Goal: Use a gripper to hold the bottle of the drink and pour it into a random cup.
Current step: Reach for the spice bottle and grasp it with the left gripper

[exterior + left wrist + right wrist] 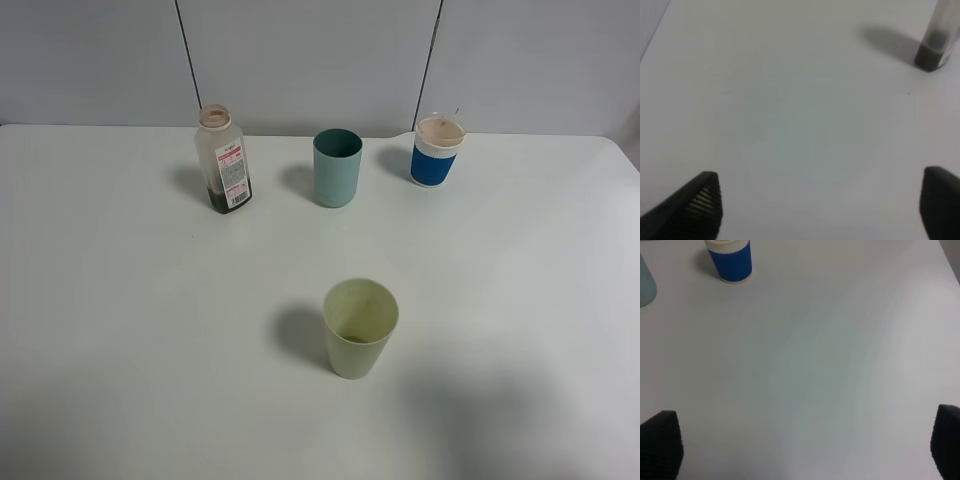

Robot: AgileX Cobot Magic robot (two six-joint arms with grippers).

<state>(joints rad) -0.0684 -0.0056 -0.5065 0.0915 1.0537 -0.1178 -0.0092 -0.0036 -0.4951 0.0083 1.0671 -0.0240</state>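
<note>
The bottle of the drink point(223, 160) stands upright at the back left of the white table point(120, 300), capless, with a little dark liquid at its bottom. The teal cup point(337, 168) stands upright to its right. Neither gripper shows in the exterior high view. In the left wrist view my left gripper point(822, 205) is open and empty above bare table, and the bottle's base point(935, 47) is well ahead of it and off to one side. In the right wrist view my right gripper point(804, 445) is open and empty, with the teal cup's edge point(645, 285) far off.
A blue-and-white cup with a tan top point(437, 150) stands at the back right and also shows in the right wrist view point(730, 260). A pale yellow-green cup point(360, 327) stands near the table's middle. A grey wall runs behind the table.
</note>
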